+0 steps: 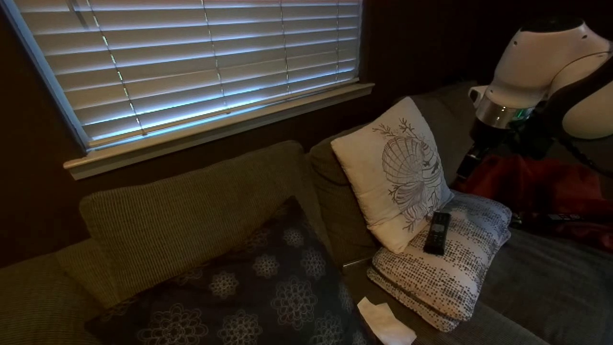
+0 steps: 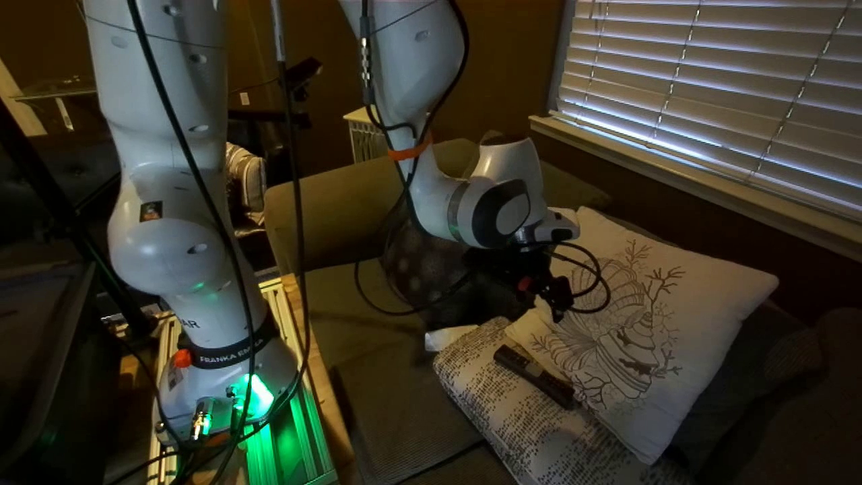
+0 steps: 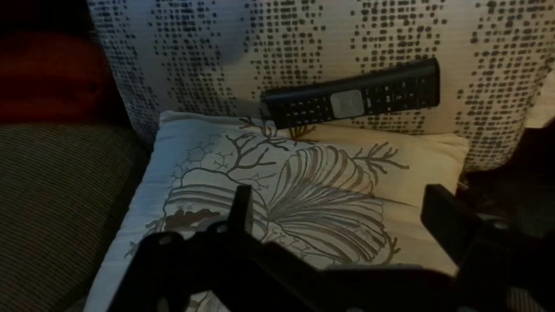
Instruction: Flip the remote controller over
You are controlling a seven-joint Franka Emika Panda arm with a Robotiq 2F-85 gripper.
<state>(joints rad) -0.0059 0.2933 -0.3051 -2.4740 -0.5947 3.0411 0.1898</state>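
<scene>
The remote controller is a slim black bar with its buttons and a grey pad facing up. It lies on the dotted cushion, against the lower edge of the white shell cushion, in both exterior views (image 1: 437, 233) (image 2: 534, 378) and in the wrist view (image 3: 381, 94). The dotted cushion (image 1: 459, 273) lies flat on the sofa; the shell cushion (image 1: 368, 167) leans on the backrest. My gripper (image 3: 338, 195) is open and empty, its fingers wide apart over the shell cushion in the wrist view. In an exterior view the gripper (image 1: 467, 167) hangs above the cushions, apart from the remote.
A dark floral cushion (image 1: 258, 287) and white folded paper (image 1: 385, 323) lie beside the dotted cushion. Red cloth (image 1: 531, 182) is on the sofa on its far side. A window sill (image 1: 230, 124) runs above the backrest. Cables (image 2: 592, 269) loop near the gripper.
</scene>
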